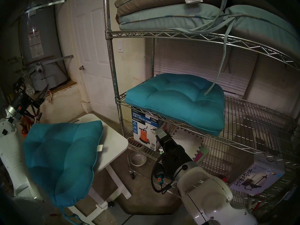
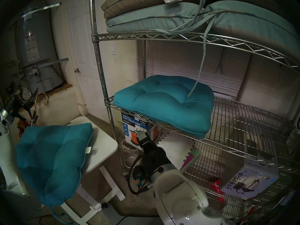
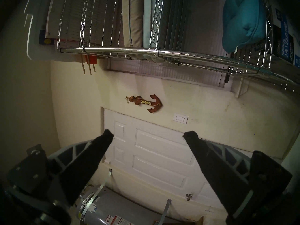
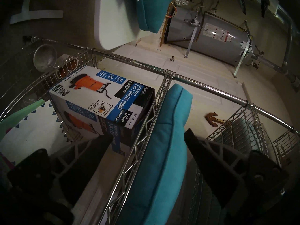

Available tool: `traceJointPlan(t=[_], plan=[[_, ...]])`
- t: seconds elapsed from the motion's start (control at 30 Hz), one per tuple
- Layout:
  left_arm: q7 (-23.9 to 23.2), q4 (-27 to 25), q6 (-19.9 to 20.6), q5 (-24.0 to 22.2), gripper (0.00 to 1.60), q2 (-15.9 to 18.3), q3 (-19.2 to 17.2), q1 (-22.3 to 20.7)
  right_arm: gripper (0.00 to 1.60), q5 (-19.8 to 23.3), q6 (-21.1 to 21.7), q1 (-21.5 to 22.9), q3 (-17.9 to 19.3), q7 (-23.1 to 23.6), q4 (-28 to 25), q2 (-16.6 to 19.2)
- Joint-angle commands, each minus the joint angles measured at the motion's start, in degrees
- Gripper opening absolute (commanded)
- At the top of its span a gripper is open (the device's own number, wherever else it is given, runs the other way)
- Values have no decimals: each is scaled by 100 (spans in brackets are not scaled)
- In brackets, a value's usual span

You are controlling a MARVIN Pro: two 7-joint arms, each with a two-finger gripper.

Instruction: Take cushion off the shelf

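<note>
Shelf point(image 1: 191, 35): chrome wire rack, my landmark for everything below; zigzag-trimmed tier edges, round posts, a caster at the foot of the near left post.
Cushion on shelf point(image 1: 177, 101): teal, tufted, lying flat on the middle tier at the shelf's left end, its front edge overhanging the wire rim. A pale tie from the tier above dangles onto its top.
Top tier: stacked pale blue and tan cushions point(image 1: 170, 13) (a white care tag hangs off the upper one).
Lower tier: utility pump box point(image 1: 144, 128) directly under the teal cushion, at the shelf's left end.
Second teal cushion point(image 1: 63, 161): off the shelf, to its left, draped over the small white table point(image 1: 113, 143) and hanging past the table's near edge.
My right gripper point(image 4: 148, 135): fingers spread wide, nothing held. It sits just in front of the shelf's middle tier, near the front left part; in the wrist view the cushion's edge and the zigzag rim run through the gap between my two fingers. I cannot tell whether either finger touches the fabric.
My left gripper point(image 3: 148, 134): fingers wide apart, empty. It is well left of the shelf, raised, facing the white door point(image 3: 154, 154) and wall, with the water heater point(image 3: 103, 210) near it.
Floor under shelf: metal bowl point(image 1: 138, 158) by the near left post.
</note>
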Motion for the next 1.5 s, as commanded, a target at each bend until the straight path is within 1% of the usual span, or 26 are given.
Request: traceJointPlan(t=[0.0,0.03,0.1,0.17,0.23,0.43,0.63,0.67,0.97,1.03,1.2,1.47], plan=[[-34,372,6,-222,160,407,168,-147,160,-122,176,248,-116,61,-82,57],[-34,372,6,-222,160,407,168,-147,160,-122,176,248,-116,61,-82,57],[-48,445,6,-302,160,435,349,-232,160,-260,245,254,-126,150,-118,99],[-42,440,6,-317,160,430,404,-246,160,-274,273,240,-117,173,-146,122],[-39,392,6,-345,160,374,585,-262,160,-413,382,164,-57,288,-234,178],[10,229,6,-435,160,285,857,-269,160,-642,578,-19,77,463,-258,340],[62,126,6,-439,160,214,1037,-299,160,-793,722,-121,160,477,-258,396],[69,80,6,-457,160,175,1116,-289,160,-866,780,-153,181,475,-258,409],[99,-182,6,-393,160,-135,1490,-197,160,-1104,1096,-364,417,319,-258,572],[97,-207,6,-383,160,-163,1516,-182,160,-1118,1124,-381,439,305,-258,583],[84,-341,6,-330,160,-320,1662,-40,160,-1189,1355,-562,569,154,-258,665],[68,-480,6,-254,160,-439,1824,99,160,-1297,1606,-763,709,-20,-258,783]])
